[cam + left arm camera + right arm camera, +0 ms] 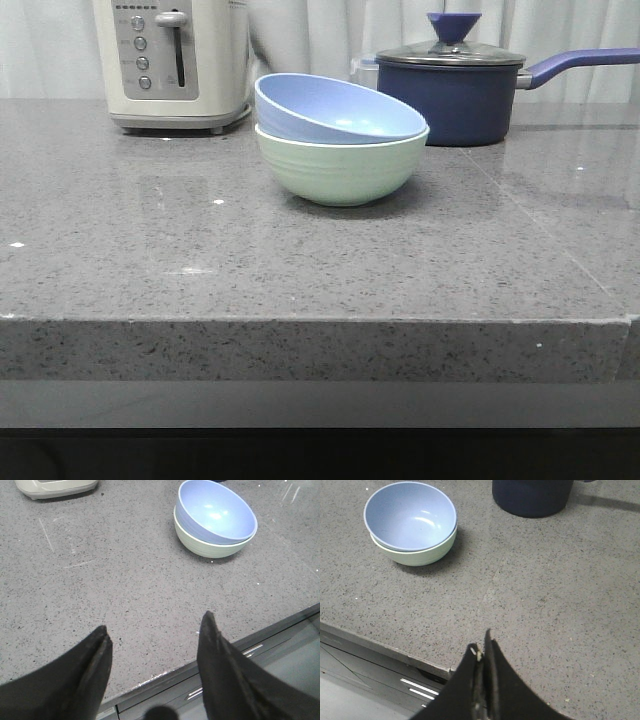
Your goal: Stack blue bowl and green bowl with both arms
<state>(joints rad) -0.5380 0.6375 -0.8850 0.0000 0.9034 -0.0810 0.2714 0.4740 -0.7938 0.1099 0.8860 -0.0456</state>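
front view, near to far: bare grey counter; green bowl mid-counter with blue bowl nested inside, tilted; toaster and saucepan behind; no arms visible here; wrist views supply them: left gripper with jaws wide apart, holding nothing; right gripper with jaws pressed together, holding nothing; both over the counter's front edge, well short of the bowls; bowls judged light, rigid, smooth; best pinched at the rim.

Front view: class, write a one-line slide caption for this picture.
Blue bowl sits tilted inside the green bowl on a grey counter, with a toaster and lidded saucepan behind.
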